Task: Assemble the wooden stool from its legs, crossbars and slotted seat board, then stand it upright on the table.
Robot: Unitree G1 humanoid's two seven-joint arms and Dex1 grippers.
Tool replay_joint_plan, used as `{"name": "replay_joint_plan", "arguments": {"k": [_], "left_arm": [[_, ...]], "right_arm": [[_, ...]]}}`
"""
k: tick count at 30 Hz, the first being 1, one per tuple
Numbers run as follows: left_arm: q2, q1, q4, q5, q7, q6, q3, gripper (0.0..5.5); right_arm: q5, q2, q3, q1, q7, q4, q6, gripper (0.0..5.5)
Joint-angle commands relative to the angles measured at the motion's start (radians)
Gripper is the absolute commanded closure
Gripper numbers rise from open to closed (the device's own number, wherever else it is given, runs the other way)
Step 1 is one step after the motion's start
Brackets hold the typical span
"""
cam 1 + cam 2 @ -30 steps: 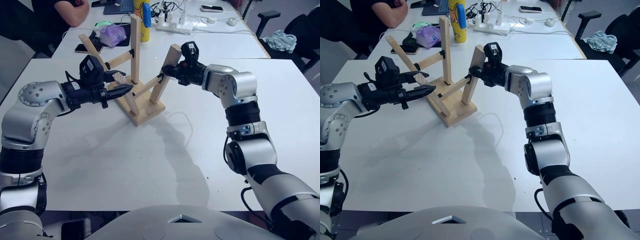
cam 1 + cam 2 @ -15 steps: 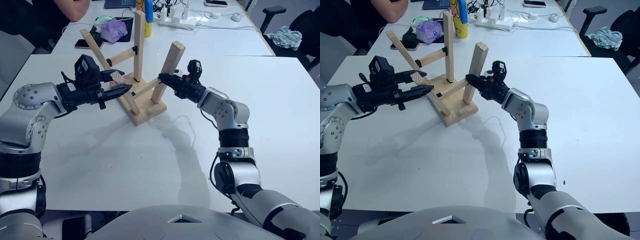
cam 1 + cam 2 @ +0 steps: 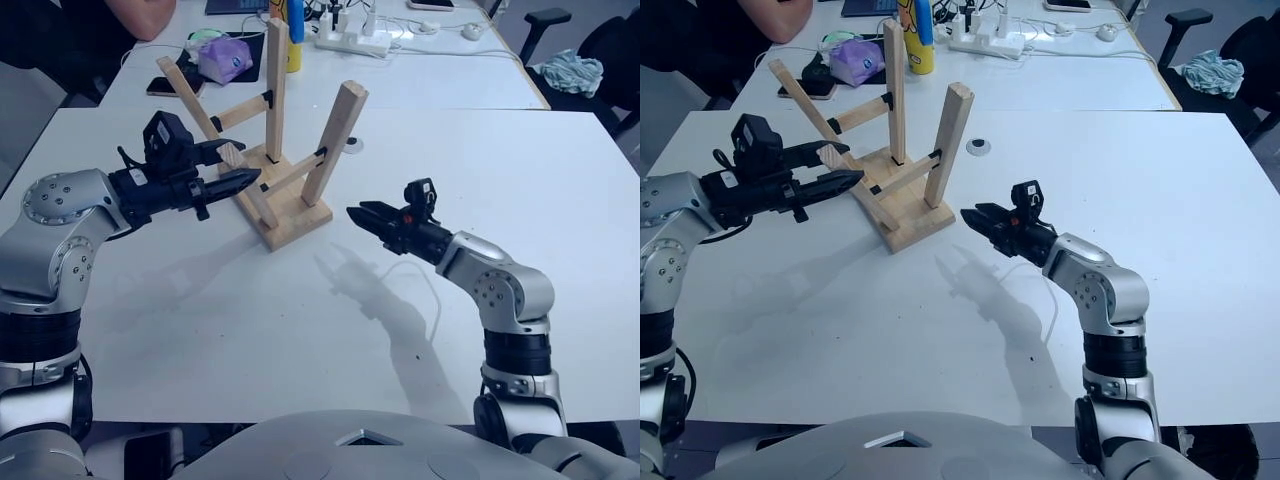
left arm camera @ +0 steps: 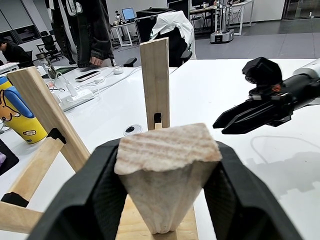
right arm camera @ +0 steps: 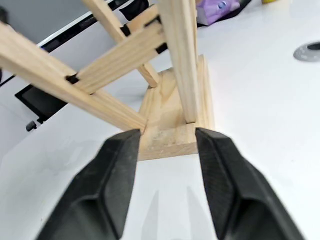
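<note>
The wooden stool (image 3: 295, 213) lies upside down on the white table, seat board down, with its legs (image 3: 336, 135) pointing up and joined by crossbars (image 3: 295, 170). My left gripper (image 3: 250, 180) is shut on the end of the near left leg (image 4: 167, 150), which sits squeezed between both fingers. My right gripper (image 3: 356, 211) hovers low over the table to the right of the seat board, apart from it. It is open and holds nothing, as the right wrist view shows (image 5: 165, 132). The same gripper appears in the left wrist view (image 4: 222, 125).
Behind the stool lie a yellow bottle (image 3: 916, 35), a purple pouch (image 3: 225, 68), a phone (image 3: 165, 92) and a power strip (image 3: 350, 42). A round grommet (image 3: 979, 146) is set in the table. A thin curved shadow falls on the table under my right arm.
My right gripper has left the stool's right leg and drawn back toward me and to the right, down near the table. The left gripper still holds its leg.
</note>
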Motion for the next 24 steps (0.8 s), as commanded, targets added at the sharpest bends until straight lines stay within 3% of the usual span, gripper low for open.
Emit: {"name": "replay_joint_plan", "arguments": {"k": [1,5,11,17,24], "left_arm": [[0.018,0.047,0.048,-0.009,-0.081,0.071,-0.061,3.46],[0.040,0.000,0.082,0.002,-0.157,0.060,-0.101,3.46],[0.010,-0.088,0.085,-0.025,-0.221,0.085,-0.163,3.46],[0.001,-0.076,0.011,-0.061,-0.276,0.076,-0.205,3.46],[-0.031,-0.060,-0.006,-0.020,-0.221,0.030,-0.213,3.46]], "right_arm": [[-0.127,-0.033,0.043,-0.022,-0.019,0.109,-0.153,4.20],[-0.315,-0.041,0.171,-0.117,0.009,0.344,-0.404,4.76],[-0.388,-0.002,0.235,-0.165,0.039,0.521,-0.511,5.49],[-0.434,-0.050,0.300,-0.126,0.129,0.542,-0.472,5.50],[-0.440,-0.212,0.326,0.024,0.189,0.315,-0.305,5.50]]}}
